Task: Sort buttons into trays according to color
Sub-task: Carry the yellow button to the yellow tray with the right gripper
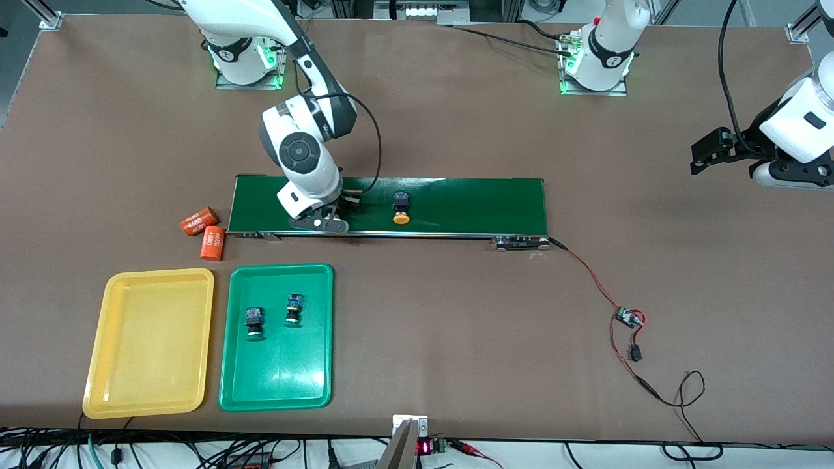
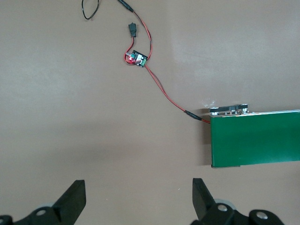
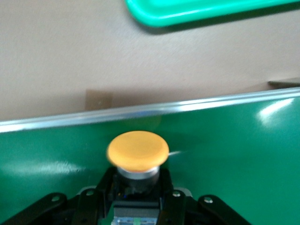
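While the left tool [image 2: 136,201] waits wide open, the right tool [image 3: 136,201] is closing on a yellow-capped button [image 3: 137,152] — on the conveyor belt [image 1: 469,202].

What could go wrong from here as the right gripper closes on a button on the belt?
1. The right gripper is closing on the yellow-capped button's body only, with the wide cap sticking out past the fingers; it could tilt or slip when lifted.
2. The orange cylinders lie between the belt and the yellow tray; a low carry might knock them.
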Tool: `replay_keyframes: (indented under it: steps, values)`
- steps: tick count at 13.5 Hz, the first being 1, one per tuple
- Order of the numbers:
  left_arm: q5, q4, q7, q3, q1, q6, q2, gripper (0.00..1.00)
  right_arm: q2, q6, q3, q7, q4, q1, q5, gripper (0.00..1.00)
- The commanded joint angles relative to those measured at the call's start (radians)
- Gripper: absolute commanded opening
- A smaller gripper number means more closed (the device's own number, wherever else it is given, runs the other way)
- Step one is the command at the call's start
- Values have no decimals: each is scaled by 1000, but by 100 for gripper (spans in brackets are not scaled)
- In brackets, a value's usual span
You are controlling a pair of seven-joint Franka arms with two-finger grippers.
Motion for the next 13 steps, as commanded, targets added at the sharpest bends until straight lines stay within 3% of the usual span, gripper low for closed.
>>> replay_keyframes:
  steps: [1, 6, 10, 13]
  values:
    - [17, -11, 19, -2, 0, -8, -19, 100, -19, -12, -1, -4, 21, -44, 3, 21]
    - [17, -9, 19, -2, 0, -6, -18, 100, -6, -58, -113, -75, 153, -122, -21, 15]
    - [17, -9, 21, -2, 0, -6, -18, 100, 73, -102, -116, -373, 283, -314, -29, 15]
    - [17, -5, 19, -2, 2, -6, -18, 100, 209, -119, -114, -590, 406, -424, -44, 11]
